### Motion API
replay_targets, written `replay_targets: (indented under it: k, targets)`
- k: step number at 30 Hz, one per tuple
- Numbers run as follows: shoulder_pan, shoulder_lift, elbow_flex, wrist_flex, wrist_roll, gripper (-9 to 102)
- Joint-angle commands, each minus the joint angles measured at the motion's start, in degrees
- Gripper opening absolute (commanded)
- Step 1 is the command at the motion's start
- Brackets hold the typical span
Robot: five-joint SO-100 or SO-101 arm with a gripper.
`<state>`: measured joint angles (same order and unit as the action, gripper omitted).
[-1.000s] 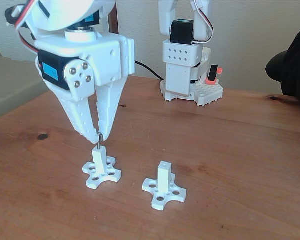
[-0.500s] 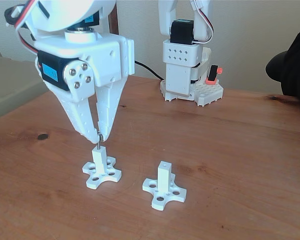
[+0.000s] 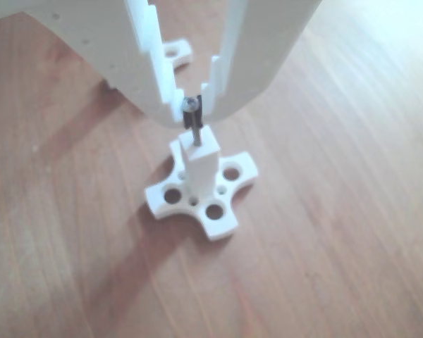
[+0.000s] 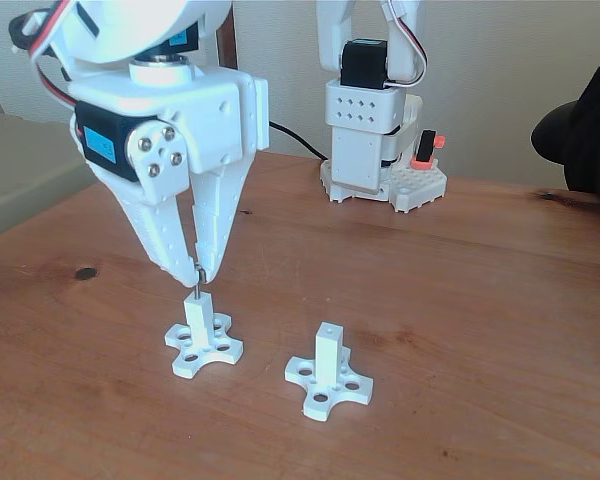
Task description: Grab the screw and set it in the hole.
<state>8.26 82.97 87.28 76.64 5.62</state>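
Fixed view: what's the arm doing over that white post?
The gripper is shut on the screw, holding it upright by the head directly over the left white post. In the other view the screw's lower end sits at the hole in the post's tip; how deep it has gone cannot be told. A second post stands unused to the right on the wooden table.

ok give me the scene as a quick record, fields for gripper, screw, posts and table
gripper: gripper shut on the screw, fingertips right above the left post
screw: upright, lower end at the hole in the post tip; depth cannot be told
posts: left post under the gripper; right post apart, tip free
table: wooden table
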Motion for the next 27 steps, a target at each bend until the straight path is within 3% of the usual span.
replay_targets:
  k: [1, 27]
  targets:
    - [0.09, 1.41, -7.91, 1.23, 0.44, -4]
    - [-5.54, 2.20, -10.90, 5.89, 2.99, -4]
